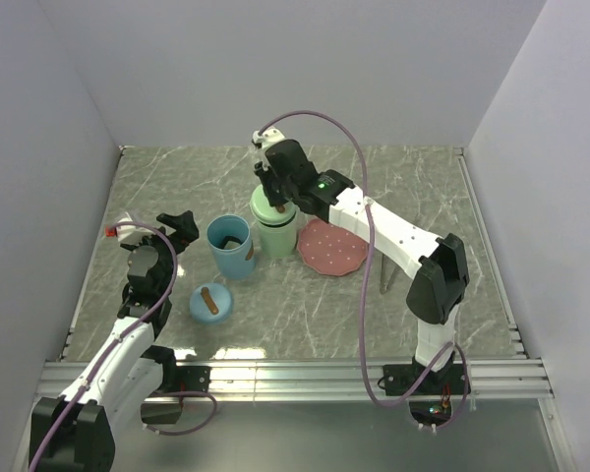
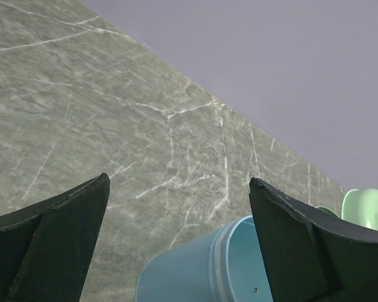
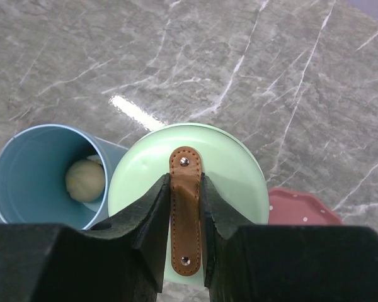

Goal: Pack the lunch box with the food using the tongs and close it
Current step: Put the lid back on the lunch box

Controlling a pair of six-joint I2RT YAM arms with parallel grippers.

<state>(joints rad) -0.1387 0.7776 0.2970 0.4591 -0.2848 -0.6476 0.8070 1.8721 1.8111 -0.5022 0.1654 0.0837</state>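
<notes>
Pinching the brown strap [image 3: 185, 165] on the green lid [image 3: 230, 167] with my right gripper [image 3: 185, 189], I'm seeing a bun [image 3: 85, 180] lying lower left in the blue cup [image 3: 16, 157], my left gripper [image 2: 178, 182] gaping wide.

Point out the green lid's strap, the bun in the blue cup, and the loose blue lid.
green lid's strap [image 3: 185, 211]: right wrist view, middle of the brown leather.
bun [image 3: 85, 180]: right wrist view, its rounded top.
blue lid [image 1: 198, 307]: top view, bare surface left of its strap.

Grey marbled counter [image 1: 423, 187], pink plate [image 1: 334, 248] sitting on it. Left of the plate stands the green container [image 1: 273, 231], then the blue container [image 1: 229, 248]. The blue lid [image 1: 210, 302] lies further left. Tongs [image 1: 385, 271] lie just right.
</notes>
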